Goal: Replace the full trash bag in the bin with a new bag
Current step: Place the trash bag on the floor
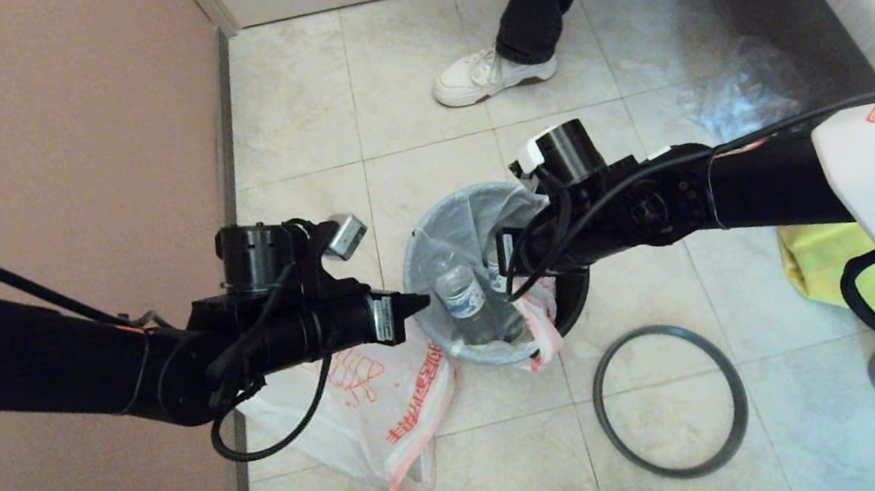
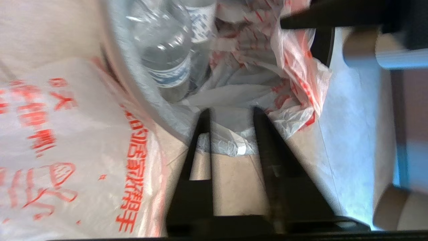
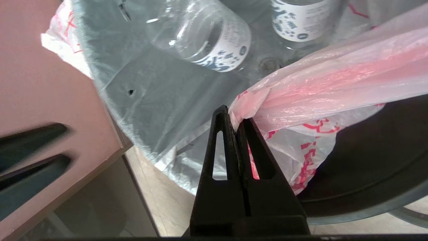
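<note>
The bin (image 1: pixel 581 293) stands on the floor tiles, its dark inside showing as a crescent on the right. The full trash bag (image 1: pixel 435 228) fills it, with clear labelled bottles (image 1: pixel 460 290) inside. My right gripper (image 3: pixel 231 117) is shut on the bag's pink handle (image 3: pixel 317 83) at the bin's right side. My left gripper (image 2: pixel 230 112) is open at the bin's left edge, the bag's folded rim (image 2: pixel 227 144) showing between its fingers without being pinched. The new bag (image 1: pixel 375 405) lies flat on the floor, left of the bin and under my left arm.
A dark grey ring (image 1: pixel 670 400) lies on the tiles in front of the bin, to its right. A yellow bag (image 1: pixel 809 265) and a clear plastic bag (image 1: pixel 747 91) lie to the right. A person's shoe (image 1: pixel 494 74) stands beyond the bin. A pink wall (image 1: pixel 36 151) runs along the left.
</note>
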Motion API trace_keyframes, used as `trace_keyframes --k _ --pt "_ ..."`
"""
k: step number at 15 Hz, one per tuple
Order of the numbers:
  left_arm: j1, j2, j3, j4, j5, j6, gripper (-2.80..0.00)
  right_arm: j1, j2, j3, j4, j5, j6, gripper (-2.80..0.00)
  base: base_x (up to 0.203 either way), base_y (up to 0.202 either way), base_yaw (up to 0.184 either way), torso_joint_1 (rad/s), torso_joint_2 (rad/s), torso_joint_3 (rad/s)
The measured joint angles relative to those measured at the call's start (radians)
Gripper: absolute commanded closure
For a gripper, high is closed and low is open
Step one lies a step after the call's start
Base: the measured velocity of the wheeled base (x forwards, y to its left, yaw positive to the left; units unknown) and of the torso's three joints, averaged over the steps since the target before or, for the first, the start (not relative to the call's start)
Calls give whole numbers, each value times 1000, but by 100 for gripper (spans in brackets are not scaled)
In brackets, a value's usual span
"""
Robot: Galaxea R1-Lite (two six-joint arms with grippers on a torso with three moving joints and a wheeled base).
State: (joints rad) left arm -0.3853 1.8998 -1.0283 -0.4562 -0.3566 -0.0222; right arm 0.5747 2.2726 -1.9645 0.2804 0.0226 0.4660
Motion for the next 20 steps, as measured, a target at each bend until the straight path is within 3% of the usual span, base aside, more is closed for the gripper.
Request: trace_keyframes --k 4,7,10,11,12,20 --pt "2 -16 -31 32 164 -40 -280 -3 6 1 -1 2 1 0 0 0 0 0 0 0" --pt "3 51 -89 33 204 -42 -280 -4 11 1 -7 4 4 0 0 0 0 0 0 0" --pt "0 145 -145 -43 244 -38 -280 -2 12 -1 -10 14 4 0 0 0 0 0 0 0" --pt "-3 175 -167 -49 277 -38 -117 -2 11 -1 -10 16 4 0 0 0 0 0 0 0" --pt "-4 198 -181 -52 302 -37 0 -2 10 -2 -10 17 5 0 0 0 0 0 0 0" --pt "-18 248 -211 -52 312 -40 0 -2 5 0 -9 18 9 0 0 0 0 0 0 0"
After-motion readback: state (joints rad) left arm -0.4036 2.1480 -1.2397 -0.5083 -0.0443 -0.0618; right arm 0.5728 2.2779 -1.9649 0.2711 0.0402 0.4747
